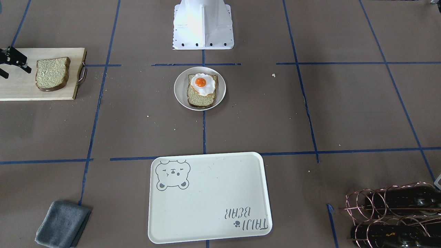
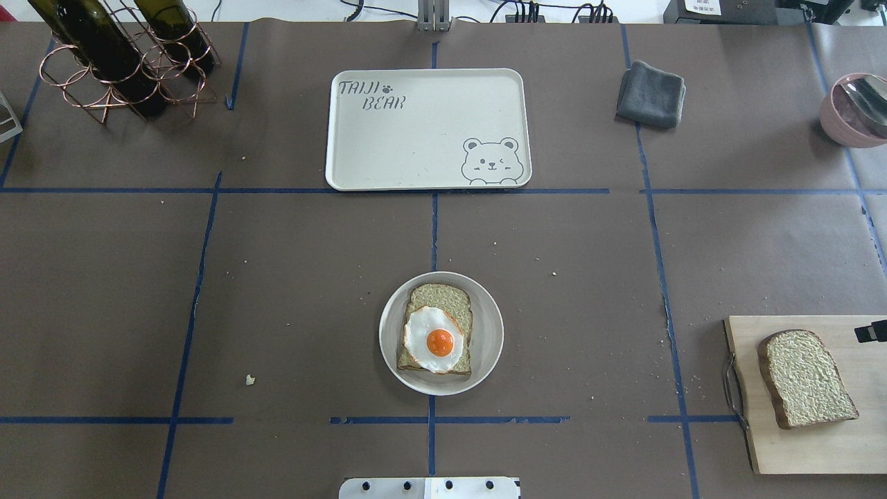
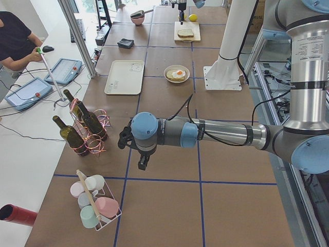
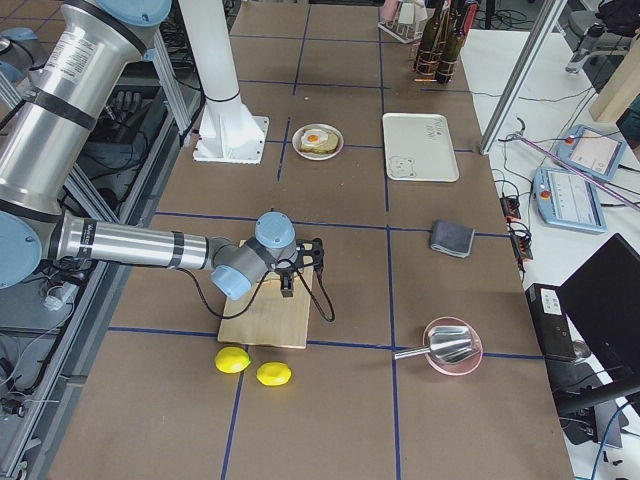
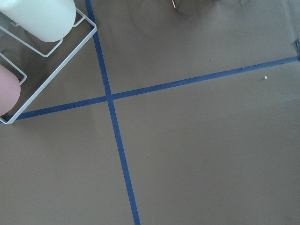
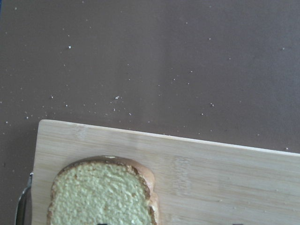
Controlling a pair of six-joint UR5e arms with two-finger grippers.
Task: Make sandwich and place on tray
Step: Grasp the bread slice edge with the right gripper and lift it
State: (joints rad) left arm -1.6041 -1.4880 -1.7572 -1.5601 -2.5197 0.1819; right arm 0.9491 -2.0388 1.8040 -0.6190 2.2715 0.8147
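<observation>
One tan bread slice (image 2: 443, 299) lies on a small round plate (image 2: 485, 346) at the table's middle, with a fried egg (image 2: 433, 339) on top; both also show in the front view (image 1: 202, 83). The second slice (image 1: 52, 73) lies bare on a wooden cutting board (image 1: 20, 89). My right gripper (image 1: 15, 67) hovers over that board beside the slice, open and empty. The slice also shows in the right wrist view (image 6: 101, 194). The cream bear tray (image 2: 423, 132) holds nothing. My left gripper (image 3: 143, 163) hangs far off over bare table near the bottles; it is open and empty.
A folded grey cloth (image 2: 651, 93) lies right of the tray. A copper rack with wine bottles (image 2: 118, 62) stands at the far left. A pink bowl with a scoop (image 2: 852, 111) is at the right edge. Two lemons (image 4: 232, 360) lie beyond the board. A mug rack (image 3: 95, 206) stands near my left arm.
</observation>
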